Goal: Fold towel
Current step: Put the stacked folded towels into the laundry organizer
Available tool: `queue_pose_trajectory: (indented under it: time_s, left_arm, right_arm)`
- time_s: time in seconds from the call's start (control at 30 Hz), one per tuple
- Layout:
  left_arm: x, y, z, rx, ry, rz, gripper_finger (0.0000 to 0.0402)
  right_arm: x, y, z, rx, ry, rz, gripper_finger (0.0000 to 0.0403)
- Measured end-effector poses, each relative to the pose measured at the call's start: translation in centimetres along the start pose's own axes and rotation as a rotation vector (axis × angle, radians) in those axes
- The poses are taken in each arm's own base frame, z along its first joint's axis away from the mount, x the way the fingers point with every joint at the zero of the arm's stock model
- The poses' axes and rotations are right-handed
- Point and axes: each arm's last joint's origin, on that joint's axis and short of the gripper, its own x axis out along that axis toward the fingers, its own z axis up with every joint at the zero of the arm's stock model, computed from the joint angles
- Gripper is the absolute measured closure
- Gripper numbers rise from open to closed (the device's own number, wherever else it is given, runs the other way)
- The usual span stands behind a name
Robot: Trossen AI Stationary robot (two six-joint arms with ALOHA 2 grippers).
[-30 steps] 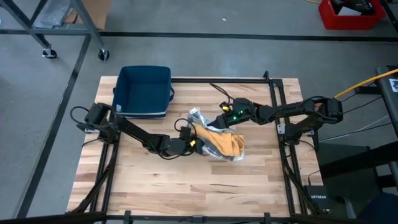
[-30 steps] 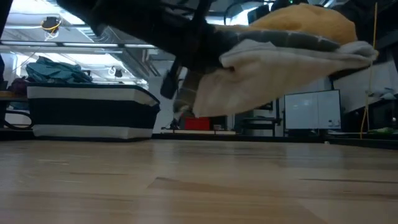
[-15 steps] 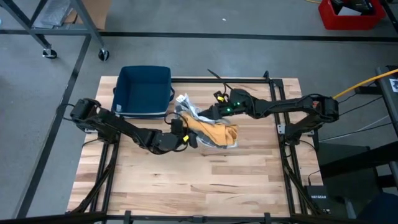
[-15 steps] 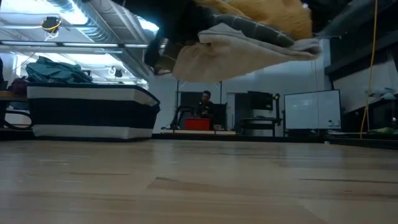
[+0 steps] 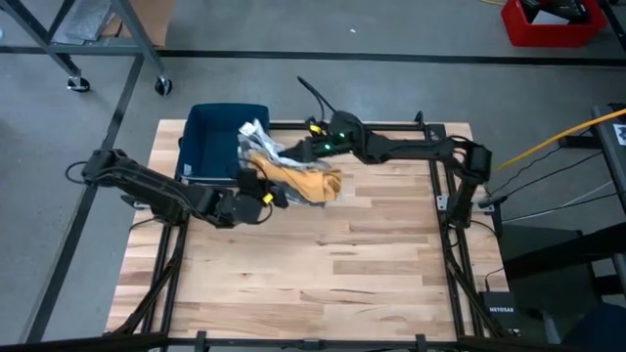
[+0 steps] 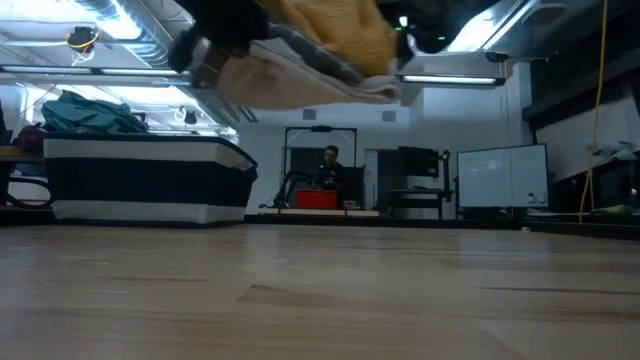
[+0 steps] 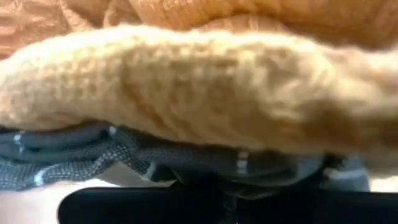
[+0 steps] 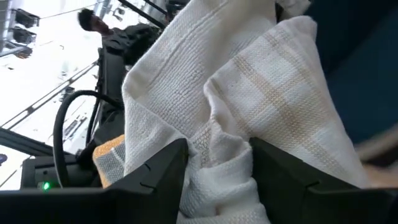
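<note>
Well, nearest to me the wooden table (image 5: 313, 264) is pale butcher-block, plank seams running across it, with a dark metal frame at its edges. Up off that surface hangs the towel bundle (image 5: 293, 174), carried in the air between both arms near the table's far left part, just beside the bin. It is a soft, lumpy wad and not at all flat: a mustard-orange knitted layer with a coarse ribbed weave, a dark grey layer with thin pale stripes beneath it, and a white waffle-textured cloth with faint tan checks sticking out at the bin side. From table height the bundle (image 6: 300, 55) sags like a thick pillow, cream underside drooping.

The left gripper (image 5: 262, 196) is pinched tight on the near side of the towel bundle, fingers buried in the cloth. The right gripper (image 8: 217, 168) has its dark fingers (image 8: 155, 174) set apart with the bunched white cloth filling the gap between them, clamped on that wide fold.

Just beyond stands the dark blue bin (image 5: 217, 143), a squarish fabric-sided box with a white band low on its wall. Farther off, a person (image 6: 328, 165) sits in the room behind a red object.
</note>
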Motion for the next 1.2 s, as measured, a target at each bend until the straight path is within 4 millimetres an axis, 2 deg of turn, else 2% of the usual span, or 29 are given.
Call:
queue_pose_trajectory:
  time_s: [0.37, 0.63, 1.0, 1.2]
  left_arm:
    - [-1.4, 3.0, 3.9, 0.006, -0.083, 0.156, 0.0397]
    - [-1.8, 6.1, 5.8, 0.005, -0.104, 0.308, 0.0396]
    - [-0.6, 8.2, 7.3, -0.007, -0.108, 0.466, 0.0396]
    - [0.1, 8.8, 8.0, -0.013, -0.132, 0.515, 0.0396]
  right_arm:
    - [6.0, -1.5, 5.7, -0.037, -0.013, 0.070, 0.0226]
    - [8.7, -2.9, 8.8, -0.068, -0.021, 0.107, 0.0226]
    - [11.0, -6.5, 10.4, -0.055, -0.070, 0.104, 0.0226]
    - [11.7, -7.4, 10.7, -0.037, -0.129, 0.090, 0.0226]
